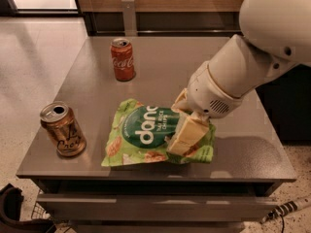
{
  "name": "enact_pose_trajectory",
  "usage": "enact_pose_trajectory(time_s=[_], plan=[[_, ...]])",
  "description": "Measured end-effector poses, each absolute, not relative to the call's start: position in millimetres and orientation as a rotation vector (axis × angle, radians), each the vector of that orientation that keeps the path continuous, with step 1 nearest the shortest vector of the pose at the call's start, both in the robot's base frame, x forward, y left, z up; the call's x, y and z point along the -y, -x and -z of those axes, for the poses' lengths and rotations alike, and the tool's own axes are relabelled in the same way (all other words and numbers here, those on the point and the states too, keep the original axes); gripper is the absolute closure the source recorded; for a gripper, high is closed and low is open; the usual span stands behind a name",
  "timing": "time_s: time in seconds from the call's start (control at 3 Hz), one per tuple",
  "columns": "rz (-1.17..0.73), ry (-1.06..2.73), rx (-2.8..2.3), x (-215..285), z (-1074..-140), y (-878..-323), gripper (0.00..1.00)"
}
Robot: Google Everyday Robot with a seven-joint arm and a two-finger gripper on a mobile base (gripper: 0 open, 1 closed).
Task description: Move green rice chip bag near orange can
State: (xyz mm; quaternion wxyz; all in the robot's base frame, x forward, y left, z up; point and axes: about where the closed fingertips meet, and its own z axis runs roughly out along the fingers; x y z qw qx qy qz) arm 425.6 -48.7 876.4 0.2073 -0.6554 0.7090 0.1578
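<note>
Orange can (63,130) stands upright near the front-left corner of the worktop (92,89) and serves as the destination marker. Red can (122,58) stands toward the back edge, uninvolved. Green rice chip bag (143,137) lies flat by the front edge, near the orange can but not touching. End effector (188,132) is letting go of the bag's right end, judged suited to dragging it left.

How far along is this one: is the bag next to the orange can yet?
Done: the gripper is down on the right part of the green rice chip bag and is letting go of it. In hand: the bag lies mid-table as that grip opens. Left: bare tabletop separates the bag's left edge from the orange can at the front left, and the release needs finishing.
</note>
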Motion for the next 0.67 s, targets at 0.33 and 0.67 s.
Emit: enact_pose_trajectory(time_s=[0.33, 0.67], plan=[[-0.438, 1.827, -1.972, 47.7, -877.0, -425.0, 0.4], [-0.436, 1.83, -1.97, 46.8, -877.5, -424.5, 0.18]])
